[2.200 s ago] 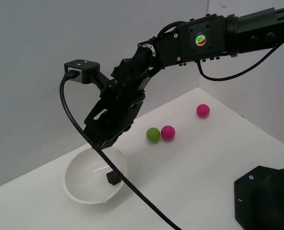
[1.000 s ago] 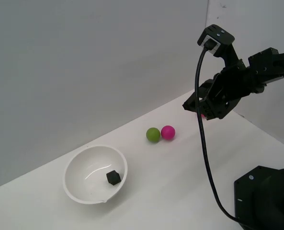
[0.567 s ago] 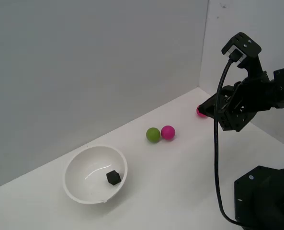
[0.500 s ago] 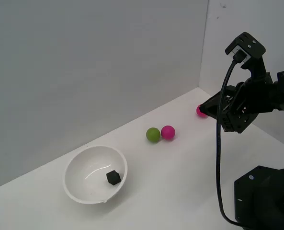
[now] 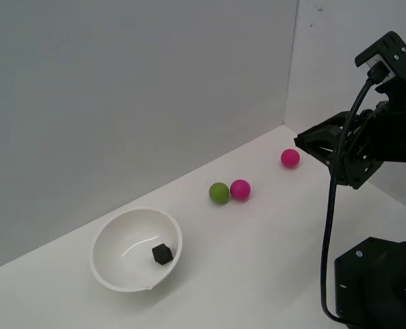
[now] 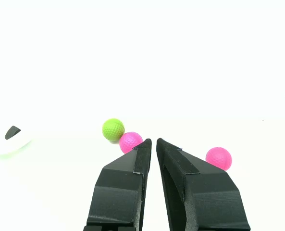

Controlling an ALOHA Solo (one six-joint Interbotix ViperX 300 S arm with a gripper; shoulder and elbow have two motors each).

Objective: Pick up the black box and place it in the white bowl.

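Tool (image 6: 153, 141) jaws are standing nearly together in the wrist view, with only a thin slit between the two black fingers (image 6: 132, 168) and nothing gripped, so the tool is clenched on air. In the exterior view the tool (image 5: 304, 142) is hanging at the right edge of the frame, raised above the table (image 5: 257, 247), with its black cable (image 5: 328, 226) looping down toward the black base block (image 5: 381, 281) in the lower right corner.

Well apart from it, in the lower left of the exterior frame, the white bowl (image 5: 113, 274) is sitting upright on the table, and the black box (image 5: 162, 254) is lying inside it, resting on the inner slope toward the exterior view's right side of the bowl. In the wrist view the black box (image 6: 12, 132) is showing as a small dark shape within the washed-out white bowl (image 6: 12, 146).

Near the middle of the exterior frame a green ball (image 5: 219, 192) and a pink ball (image 5: 240, 189) are sitting touching each other. A second pink ball (image 5: 290, 158) is lying alone in the right part of the frame, close to the fingertips of the tool.
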